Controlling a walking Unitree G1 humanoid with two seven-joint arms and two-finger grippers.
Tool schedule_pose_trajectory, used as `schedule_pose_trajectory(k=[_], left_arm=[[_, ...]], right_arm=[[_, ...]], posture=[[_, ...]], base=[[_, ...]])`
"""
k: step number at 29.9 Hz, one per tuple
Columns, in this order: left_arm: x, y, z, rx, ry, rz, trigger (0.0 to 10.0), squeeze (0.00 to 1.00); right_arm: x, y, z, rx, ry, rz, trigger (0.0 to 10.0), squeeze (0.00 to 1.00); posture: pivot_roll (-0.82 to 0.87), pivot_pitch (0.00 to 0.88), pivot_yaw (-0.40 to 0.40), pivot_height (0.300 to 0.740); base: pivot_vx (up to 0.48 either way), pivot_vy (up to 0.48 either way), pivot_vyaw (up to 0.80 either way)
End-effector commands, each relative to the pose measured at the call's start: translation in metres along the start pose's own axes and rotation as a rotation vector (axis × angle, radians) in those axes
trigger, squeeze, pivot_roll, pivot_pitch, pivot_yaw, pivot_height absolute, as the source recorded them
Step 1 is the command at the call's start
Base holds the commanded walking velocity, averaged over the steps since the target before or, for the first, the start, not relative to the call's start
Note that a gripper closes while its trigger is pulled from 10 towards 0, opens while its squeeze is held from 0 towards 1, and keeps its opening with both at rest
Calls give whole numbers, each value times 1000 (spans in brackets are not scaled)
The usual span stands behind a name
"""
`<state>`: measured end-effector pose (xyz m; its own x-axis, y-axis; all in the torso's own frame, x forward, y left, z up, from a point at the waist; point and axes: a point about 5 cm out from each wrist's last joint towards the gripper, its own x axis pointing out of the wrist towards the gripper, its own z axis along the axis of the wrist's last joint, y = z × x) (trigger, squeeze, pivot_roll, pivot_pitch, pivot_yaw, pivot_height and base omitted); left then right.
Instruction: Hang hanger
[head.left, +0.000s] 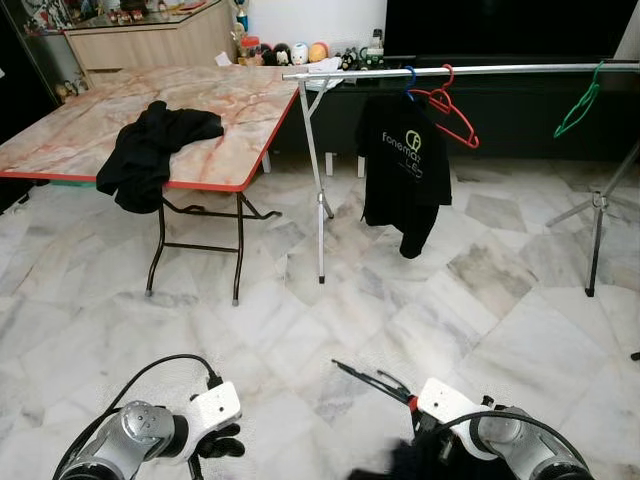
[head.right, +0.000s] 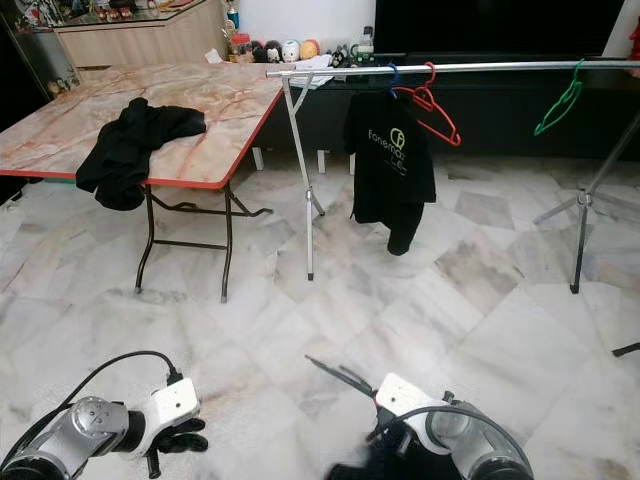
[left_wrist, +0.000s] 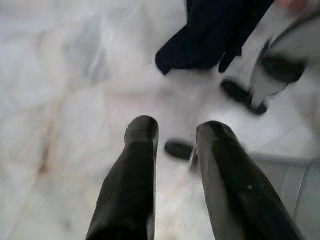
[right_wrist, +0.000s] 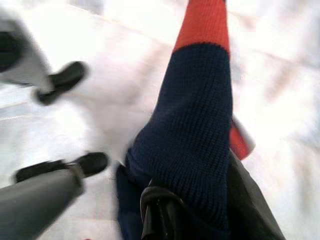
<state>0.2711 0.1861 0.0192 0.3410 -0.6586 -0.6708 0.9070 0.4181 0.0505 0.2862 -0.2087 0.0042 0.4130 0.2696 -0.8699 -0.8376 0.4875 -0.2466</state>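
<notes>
A thin black hanger juts out low in the head views, carrying a navy knit garment with a red band. My right gripper is shut on it well above the floor; cloth drapes over its fingers. My left gripper hangs low at the left, open and empty. Across the room runs a silver clothes rail, well beyond both grippers. On it hang a red hanger, a green hanger and a black T-shirt on a blue hanger.
A folding table with a marble-pattern top stands at the left, a black garment draped over its edge. The rail's legs and a tripod foot stand on the marble floor. A dark TV unit lies behind the rail.
</notes>
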Motion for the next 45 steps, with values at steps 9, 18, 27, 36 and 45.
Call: schedule_pose_trajectory(k=[9,18,27,36,45], left_arm=[[6,0,29,-39,-138,-58,10000,1000],[14,-3,45,-3,-157,-99,10000,1000],[19,-6,48,33,-157,-54,10000,0],[23,-12,45,28,-153,-80,10000,0],[27,-12,46,22,-152,-79,10000,0]], right_arm=[[-2,6,26,-136,-97,254,10000,0],[-3,4,52,-174,-182,306,10000,0],[-2,12,56,-190,-225,374,10000,0],[-2,14,63,-233,-247,388,10000,0],[-3,10,92,-248,-314,375,10000,0]], posture=[[23,0,66,740],[28,24,72,740],[7,0,74,740],[17,0,48,740],[28,0,60,740]], base=[[0,0,0],[0,0,0],[0,0,0],[0,0,0],[0,0,0]])
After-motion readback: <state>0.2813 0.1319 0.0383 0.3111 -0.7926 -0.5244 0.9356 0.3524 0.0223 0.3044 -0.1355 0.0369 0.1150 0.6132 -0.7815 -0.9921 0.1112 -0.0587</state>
